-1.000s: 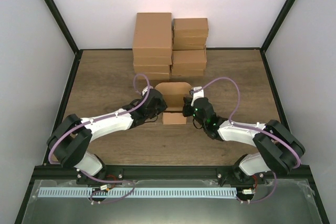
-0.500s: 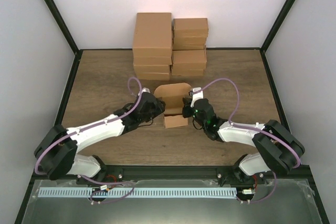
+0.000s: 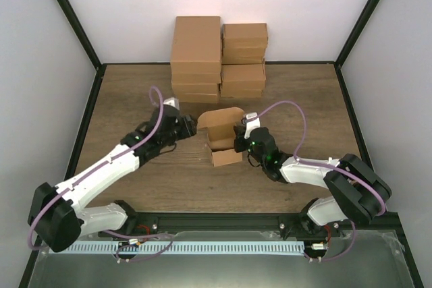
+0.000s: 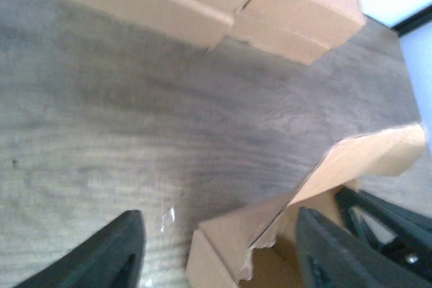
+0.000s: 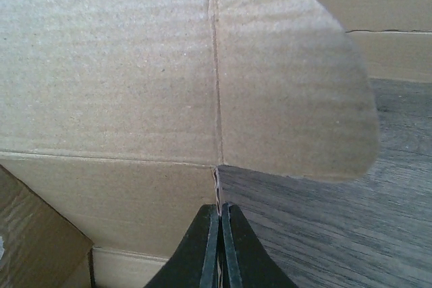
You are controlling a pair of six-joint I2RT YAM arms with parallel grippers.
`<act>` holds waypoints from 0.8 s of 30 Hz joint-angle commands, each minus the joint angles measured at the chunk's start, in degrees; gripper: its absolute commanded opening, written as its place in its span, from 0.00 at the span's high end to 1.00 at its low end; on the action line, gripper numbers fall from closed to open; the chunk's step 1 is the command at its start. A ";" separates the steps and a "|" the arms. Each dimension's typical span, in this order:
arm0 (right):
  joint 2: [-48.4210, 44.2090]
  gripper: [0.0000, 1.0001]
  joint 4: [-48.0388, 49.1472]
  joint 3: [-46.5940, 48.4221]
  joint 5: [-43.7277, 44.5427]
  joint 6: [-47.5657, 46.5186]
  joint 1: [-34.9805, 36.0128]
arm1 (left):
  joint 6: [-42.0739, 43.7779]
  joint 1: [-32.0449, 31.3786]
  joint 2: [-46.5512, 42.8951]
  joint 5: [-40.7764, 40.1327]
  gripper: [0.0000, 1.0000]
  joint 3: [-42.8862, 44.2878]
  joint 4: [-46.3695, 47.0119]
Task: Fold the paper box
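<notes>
I see the box [image 3: 223,141] in middle of bench [image 3: 135,92], approx half done: side walls up, lid flap standing at far side, not closed yet. Right fingers [image 5: 202,247] together, pinching right wall edge I think. Left fingers [image 4: 115,254] apart, left of box, holding nothing.

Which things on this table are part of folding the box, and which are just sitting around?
Part of the job:
the small open box, flap standing up, its side wall pinched in the right arm's jaws.

Just sitting around:
the left stack of boxes at the back; the right stack beside it.
</notes>
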 commanded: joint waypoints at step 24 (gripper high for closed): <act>0.30 0.99 4.00 -1.92 -4.23 -4.44 0.61 | 48.72 3.65 25.03 30.34 0.35 29.33 -13.14</act>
